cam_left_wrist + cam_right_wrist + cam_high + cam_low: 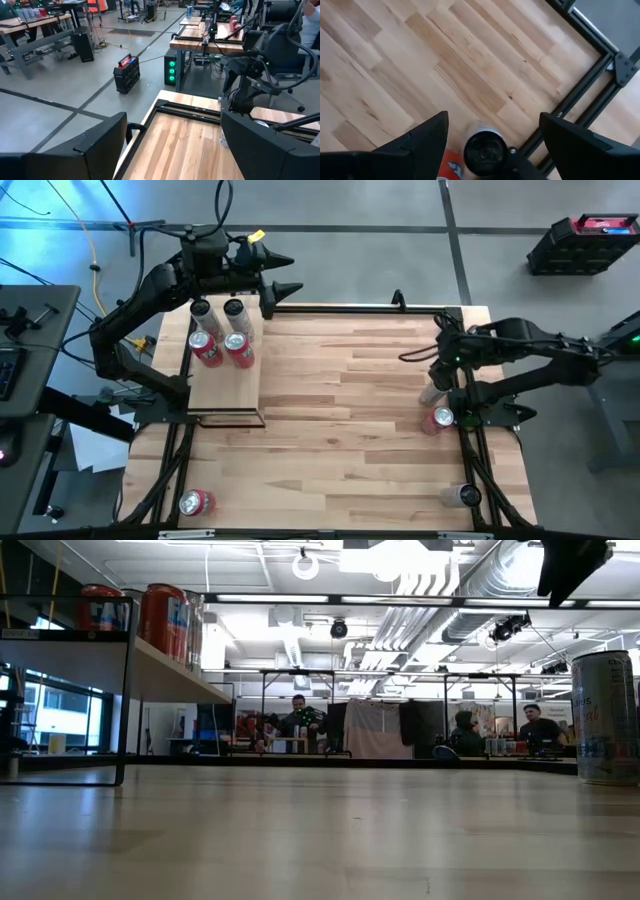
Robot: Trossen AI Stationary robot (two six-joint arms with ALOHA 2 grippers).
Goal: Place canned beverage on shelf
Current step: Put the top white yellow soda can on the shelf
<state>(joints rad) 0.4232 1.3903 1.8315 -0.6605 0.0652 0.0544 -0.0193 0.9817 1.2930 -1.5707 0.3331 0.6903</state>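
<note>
1. The shelf sits on the left side of the bench, and four cans are already on its far end: two silver ones behind, two red ones in front. They're packed tight at one end, I'd guess to leave the near stretch of board free for more.

2. The left pincer is parked beyond the shelf's far end, jaws spread and gripping nothing. Looks pulled out of the way so it can't knock the row.

3. The right pincer hangs over the right edge of the bench, pointing straight down. Its fingers are spread wide and aren't clenched on anything yet. A silver can stands right below, between the fingers, so it seems lined up for a top-down grab.

4. A red can stands just beside that silver one.

5. Two more wait along the near edge: a red can at the left corner, a silver one at the right corner.
</note>
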